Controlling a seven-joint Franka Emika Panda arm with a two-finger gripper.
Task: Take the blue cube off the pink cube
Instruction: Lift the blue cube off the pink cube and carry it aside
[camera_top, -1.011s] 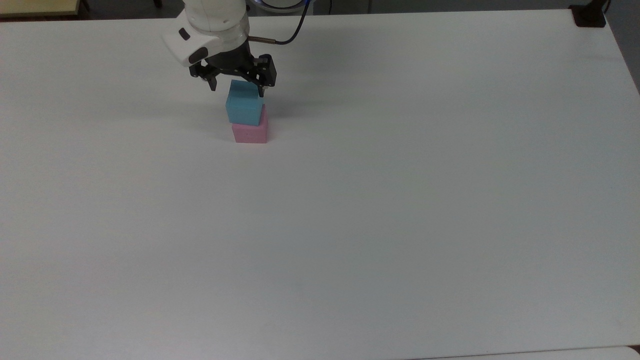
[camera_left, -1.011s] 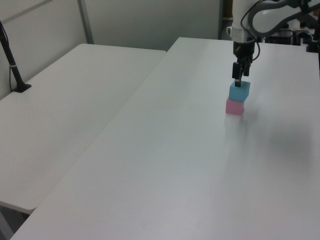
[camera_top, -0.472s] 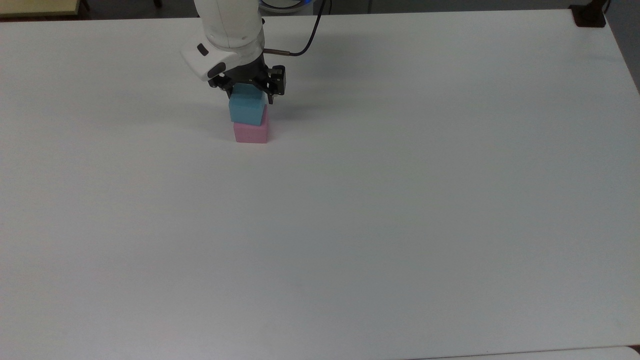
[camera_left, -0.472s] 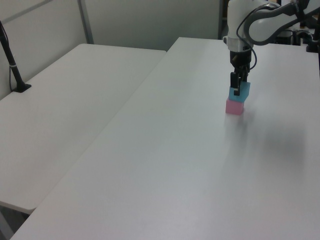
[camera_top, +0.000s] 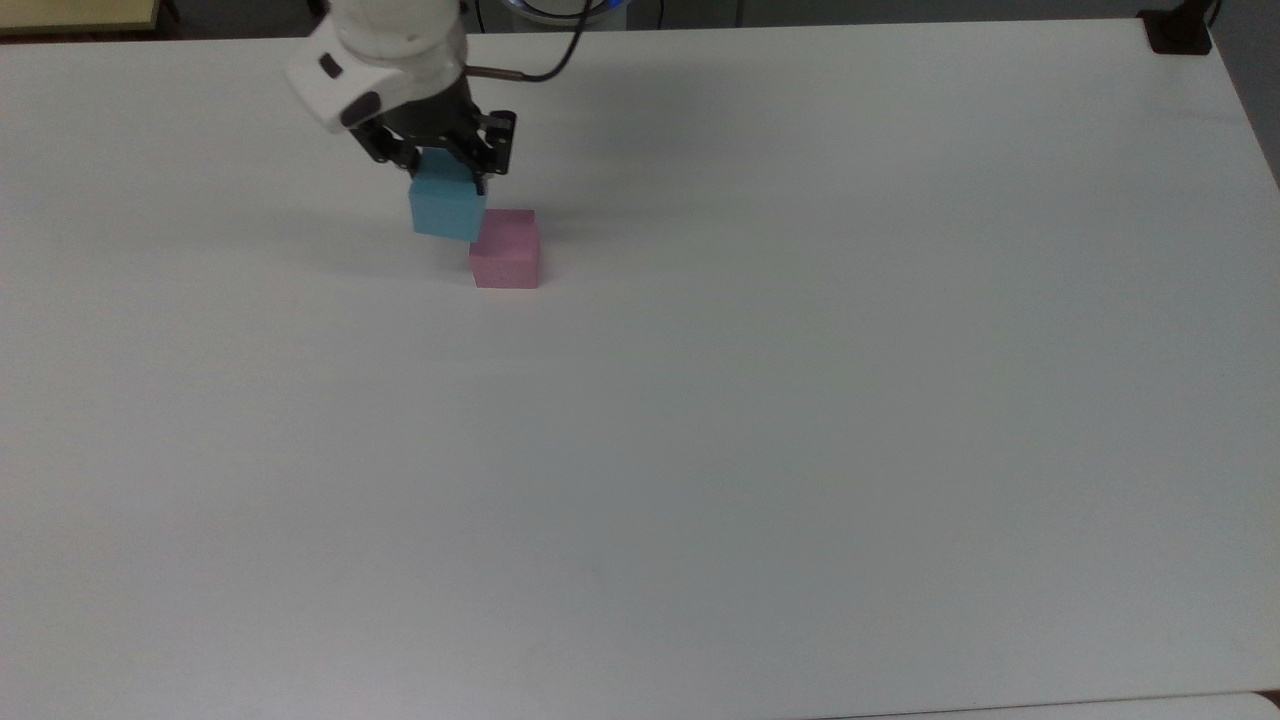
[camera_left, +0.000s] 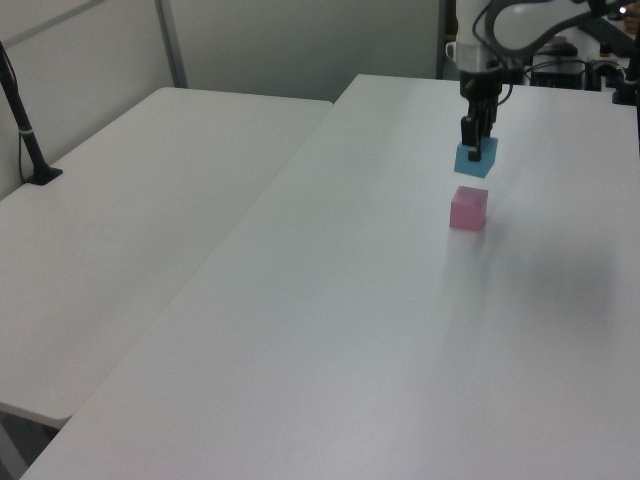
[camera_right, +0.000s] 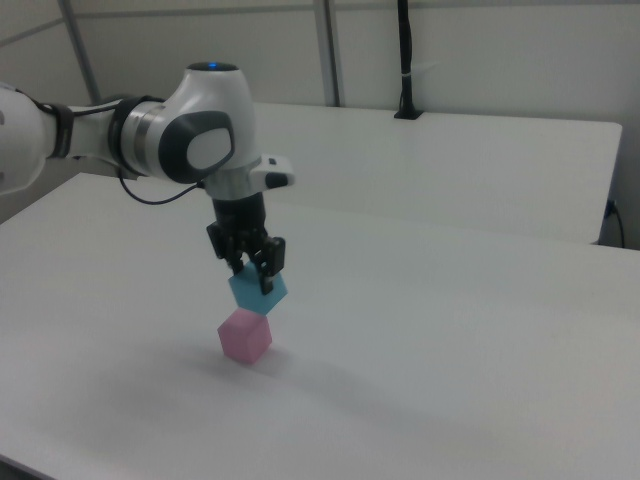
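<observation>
Blue cube (camera_top: 446, 209) clamped in hand (camera_top: 441, 170), lifted clear of pink cube (camera_top: 505, 249).

blue cube (camera_top: 447, 208) lifted clear; pink cube (camera_top: 505, 249) on table

Even, soft light; faint shadows

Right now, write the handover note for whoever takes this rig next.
Gripper: shut on the blue cube, holding it in the air.
Blue cube: lifted clear of the pink cube; the left view shows a gap between them.
Pink cube: stands alone on the white table.
Done: grasp and lift off the stack.
Left: carry the blue cube aside, set it down on the table away from the pink cube, and let go.
</observation>
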